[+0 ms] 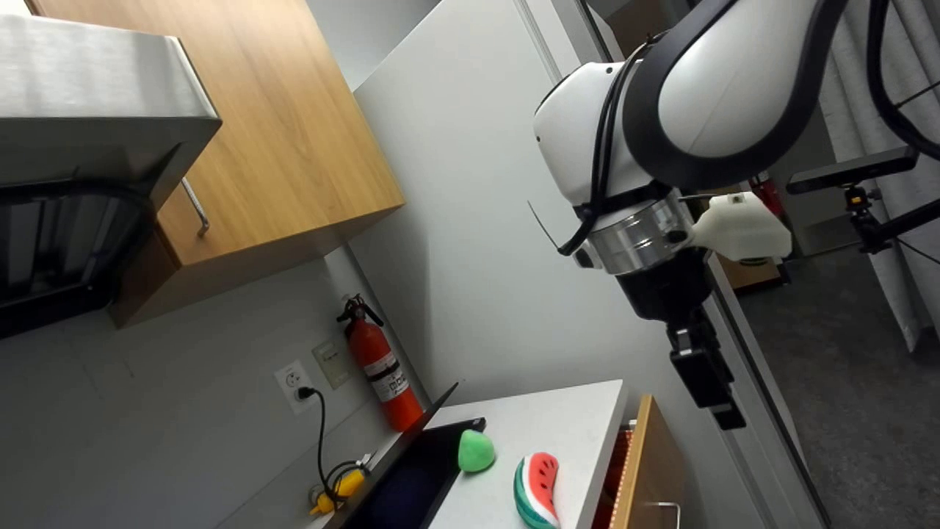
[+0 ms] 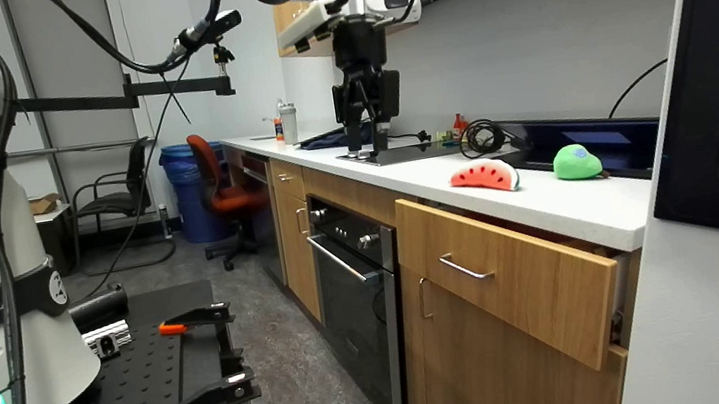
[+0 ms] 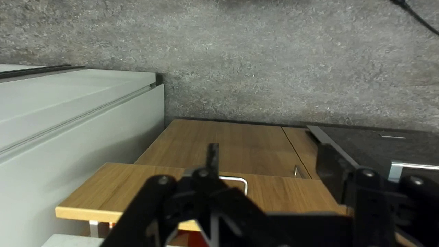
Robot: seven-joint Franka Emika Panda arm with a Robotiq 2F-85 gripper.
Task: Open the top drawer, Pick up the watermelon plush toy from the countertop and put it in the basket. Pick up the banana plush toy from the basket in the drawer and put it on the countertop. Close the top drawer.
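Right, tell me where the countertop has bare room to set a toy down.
Bare countertop lies between the watermelon plush toy, green plush toy and white panel; another patch separates the watermelon from the black cooktop. Crowded: the back, where the green toy sits right by the dark case.

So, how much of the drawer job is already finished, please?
Done: the top drawer stands partly open.
In hand: nothing; the tool is open and empty.
Left: the watermelon plush toy lies on the countertop, so it must go in. I cannot make out the banana plush toy; moving it probably remains too. Then the drawer needs closing.
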